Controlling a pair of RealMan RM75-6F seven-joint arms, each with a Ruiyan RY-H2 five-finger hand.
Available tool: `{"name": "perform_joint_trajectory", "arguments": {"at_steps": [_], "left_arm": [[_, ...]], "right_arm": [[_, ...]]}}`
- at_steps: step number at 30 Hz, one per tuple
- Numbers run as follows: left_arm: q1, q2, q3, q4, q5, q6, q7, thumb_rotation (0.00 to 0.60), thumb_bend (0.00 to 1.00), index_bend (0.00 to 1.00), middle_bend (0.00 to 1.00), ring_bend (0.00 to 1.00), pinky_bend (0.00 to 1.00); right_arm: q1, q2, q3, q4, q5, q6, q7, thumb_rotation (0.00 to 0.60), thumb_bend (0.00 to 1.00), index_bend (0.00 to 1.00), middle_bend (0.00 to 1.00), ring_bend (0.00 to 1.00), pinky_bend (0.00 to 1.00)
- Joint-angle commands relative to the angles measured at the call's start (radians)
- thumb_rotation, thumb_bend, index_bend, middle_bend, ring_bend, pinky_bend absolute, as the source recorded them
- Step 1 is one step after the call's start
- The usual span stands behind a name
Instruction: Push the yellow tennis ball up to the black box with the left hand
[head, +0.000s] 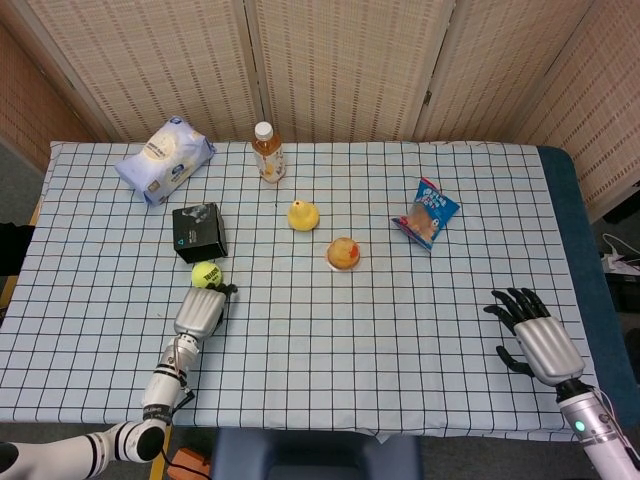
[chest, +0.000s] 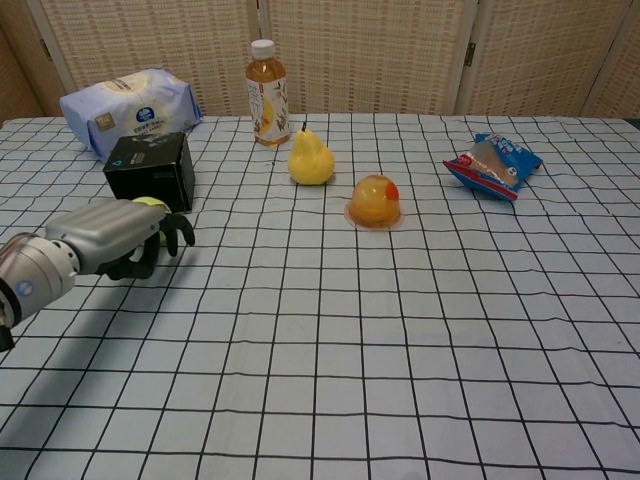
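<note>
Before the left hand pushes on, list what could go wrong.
1. The ball sits very near the box; a firm push could shove the box itself.
2. The left hand meets the ball from behind with its silver knuckle end, so the ball may roll off sideways.
3. From the chest view, the hand nearly hides the ball.

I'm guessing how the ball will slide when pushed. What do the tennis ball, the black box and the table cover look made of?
Tennis ball: yellow-green, matte and fuzzy, probably felt. Black box: sharp edges, slight sheen, small printed logo, likely cardboard. Table cover: white, black-gridded cloth, judging by its soft wrinkles.
</note>
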Motion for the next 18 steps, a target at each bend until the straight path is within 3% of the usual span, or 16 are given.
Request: {"name": "perform_joint_trajectory", "arguments": {"at_steps": [1,12,18], "left_arm": [[-0.009,-0.002,-0.003,0.011,-0.011,-0.007,0.007,0.6,1.0,0.27,0.32,0.32,0.55],[-0.028,0.005,0.003,0.026,-0.048,-0.008,0.044,0.6,1.0,0.27,0.32,0.32,0.53],[-0.034,0.006,0.008,0.032,-0.073,0.048,0.147,0.6,1.0,0.28,0.32,0.31,0.52]], "right_arm": [[0.0,0.0,-0.001,0.0,-0.002,0.001,-0.001,0.6,0.29,0.24,0.08,0.02,0.0],[0.0,0.0,-0.006,-0.001,-0.01,0.0,-0.005,0.6,0.29,0.24,0.08,0.02,0.0],[0.001,-0.001,-0.007,-0.001,-0.011,0.001,-0.005,0.6,0.29,0.24,0.08,0.02,0.0]]}}
